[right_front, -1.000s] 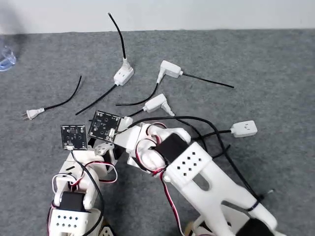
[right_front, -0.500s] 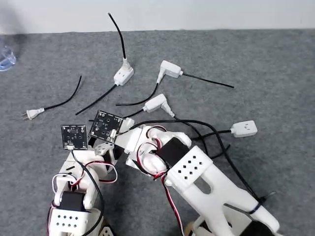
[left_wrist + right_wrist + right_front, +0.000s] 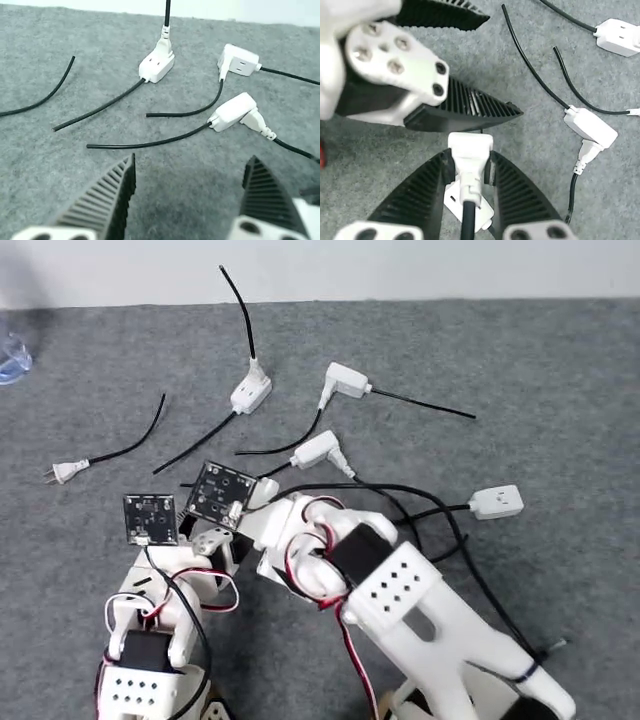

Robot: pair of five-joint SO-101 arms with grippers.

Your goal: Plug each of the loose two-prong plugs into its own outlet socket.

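Note:
My right gripper [image 3: 470, 156] is shut on a white two-prong plug [image 3: 470, 150] whose black cable runs back between the fingers. It sits right beside the left arm's black ridged fingers [image 3: 465, 109]. My left gripper [image 3: 191, 161] stands open above bare carpet, holding nothing. Ahead of it lie white outlet sockets [image 3: 156, 65] [image 3: 238, 62] and a third [image 3: 232, 109] with a plug joined at its end. In the high view a loose plug [image 3: 62, 472] on a short black cord lies at the far left, and another socket [image 3: 497, 502] lies to the right.
Grey carpet [image 3: 520, 360] covers the table. Loose black cords [image 3: 205, 443] [image 3: 420, 404] trail from the sockets across the middle. Both arms crowd the near centre, and the right arm's own black cables [image 3: 440, 540] loop over the carpet to its right.
The right gripper has stayed in place with the plug still in it, and the arm's rear part has swung a little. The left arm has kept still.

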